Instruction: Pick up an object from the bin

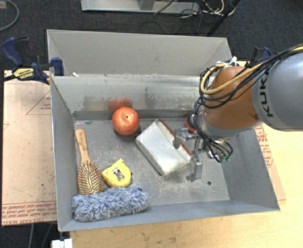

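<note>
My gripper (188, 156) hangs right of the frame's centre, fingers spread, clasping nothing. The white flat box (159, 148) lies just beside it to the left, long axis running upper left to lower right, its lower-right end nearest me

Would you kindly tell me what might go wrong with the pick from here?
The gripper sits at the right end of the flat white box, so its fingers may catch only a corner and the box could slip or swivel. A shoved box might also nudge the red apple nearby.
</note>
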Tool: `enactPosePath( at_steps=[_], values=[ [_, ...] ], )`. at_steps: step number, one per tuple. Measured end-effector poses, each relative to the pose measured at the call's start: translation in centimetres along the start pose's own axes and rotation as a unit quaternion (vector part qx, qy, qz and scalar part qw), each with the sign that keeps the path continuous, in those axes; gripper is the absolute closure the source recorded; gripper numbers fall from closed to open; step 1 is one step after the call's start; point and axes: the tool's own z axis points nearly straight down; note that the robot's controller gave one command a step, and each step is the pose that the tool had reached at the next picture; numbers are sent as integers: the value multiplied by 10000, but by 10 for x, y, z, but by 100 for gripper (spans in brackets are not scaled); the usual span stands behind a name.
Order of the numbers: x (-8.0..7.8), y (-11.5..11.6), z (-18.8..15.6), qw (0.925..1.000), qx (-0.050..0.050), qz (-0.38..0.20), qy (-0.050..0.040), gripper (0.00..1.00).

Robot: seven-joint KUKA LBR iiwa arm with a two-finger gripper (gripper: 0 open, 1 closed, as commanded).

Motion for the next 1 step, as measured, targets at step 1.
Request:
enactPosePath(
  at_steps=[1],
  values=[
    [29,46,41,9818,6,1898,-38,100]
  ],
)
